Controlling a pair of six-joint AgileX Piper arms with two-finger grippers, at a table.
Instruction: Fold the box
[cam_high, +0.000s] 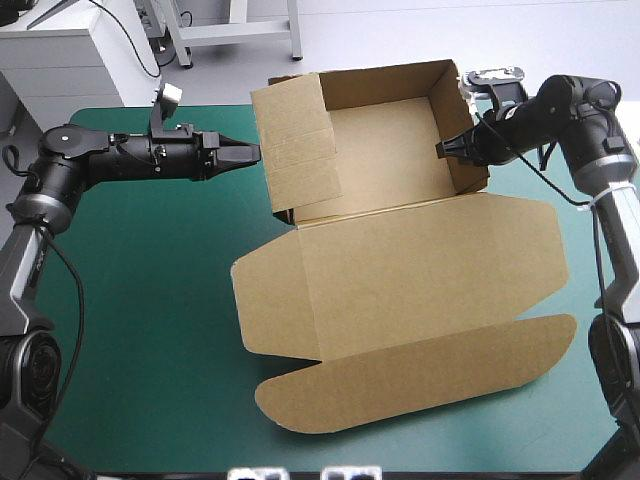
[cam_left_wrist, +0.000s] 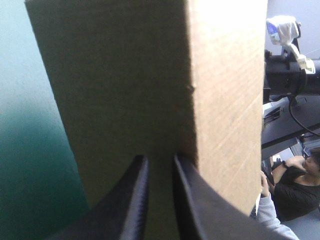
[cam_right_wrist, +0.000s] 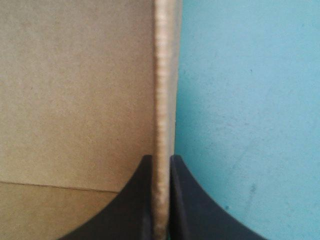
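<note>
box (cam_high: 420, 270): brown open tray, walls raised, lid flat on teal-green surface (cam_high: 150, 300) | left jaws: all but clenched, tips against outer wall | right jaws: grasping opposite wall's rim

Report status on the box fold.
Right gripper shut on right wall of box. Left gripper at left wall. Tray walls up, lid flat. Nothing blocking.

The box (cam_left_wrist: 125, 75) is cut off
Both wrist views lose its edges; its wall hides much of the table (cam_left_wrist: 30, 175) beyond the left gripper (cam_left_wrist: 160, 157).
</note>
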